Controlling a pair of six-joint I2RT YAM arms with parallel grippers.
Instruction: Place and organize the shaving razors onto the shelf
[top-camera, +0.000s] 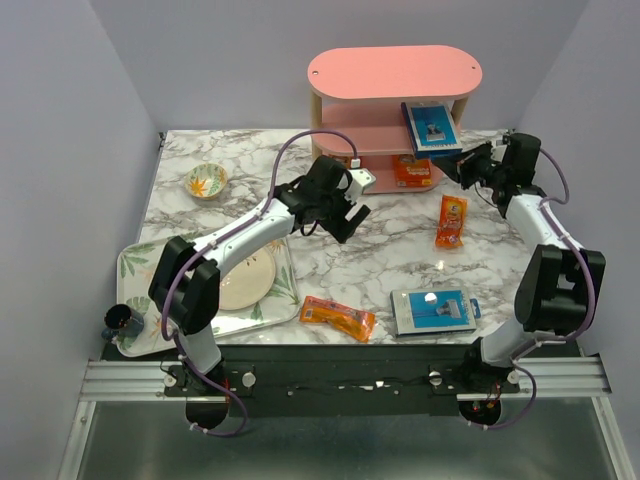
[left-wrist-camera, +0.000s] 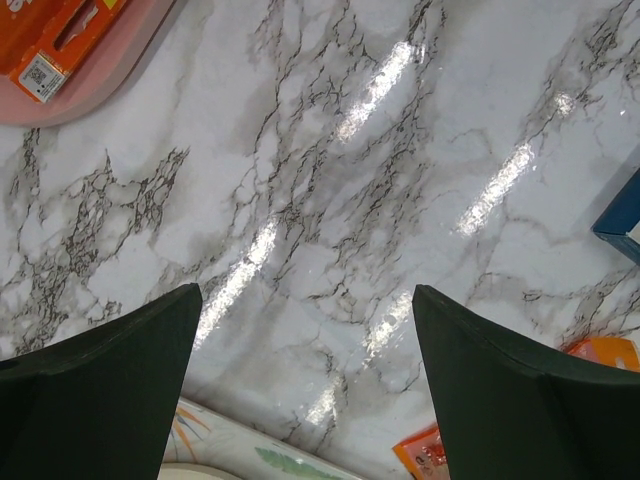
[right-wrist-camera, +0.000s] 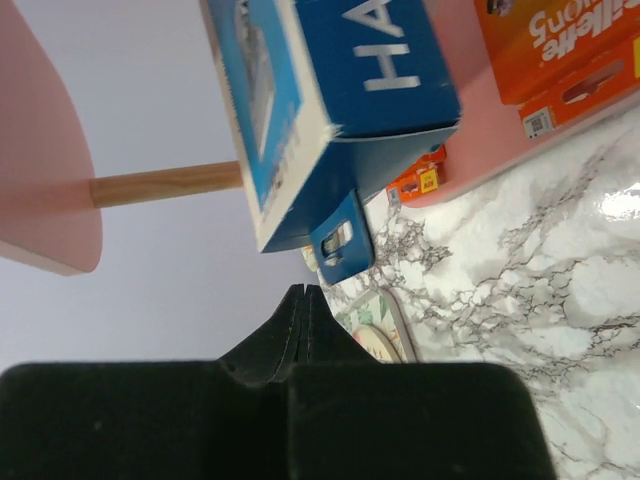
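The pink shelf (top-camera: 395, 70) stands at the back of the marble table. A blue razor pack (top-camera: 431, 127) leans tilted on its middle board, and an orange razor pack (top-camera: 413, 172) lies on the bottom board. My right gripper (top-camera: 462, 166) is shut and empty just short of the blue pack's (right-wrist-camera: 330, 100) hang tab; its closed tips (right-wrist-camera: 305, 290) touch nothing. My left gripper (top-camera: 342, 214) hangs open over bare marble, with nothing in the wide gap of the gripper (left-wrist-camera: 305, 295). On the table lie two orange packs (top-camera: 451, 221) (top-camera: 338, 317) and another blue pack (top-camera: 433, 310).
A floral tray (top-camera: 140, 265) holding a round plate (top-camera: 245, 280) sits at the front left, with a dark cup (top-camera: 122, 320) at its corner. A small patterned bowl (top-camera: 205, 181) stands at the back left. Walls close in both sides.
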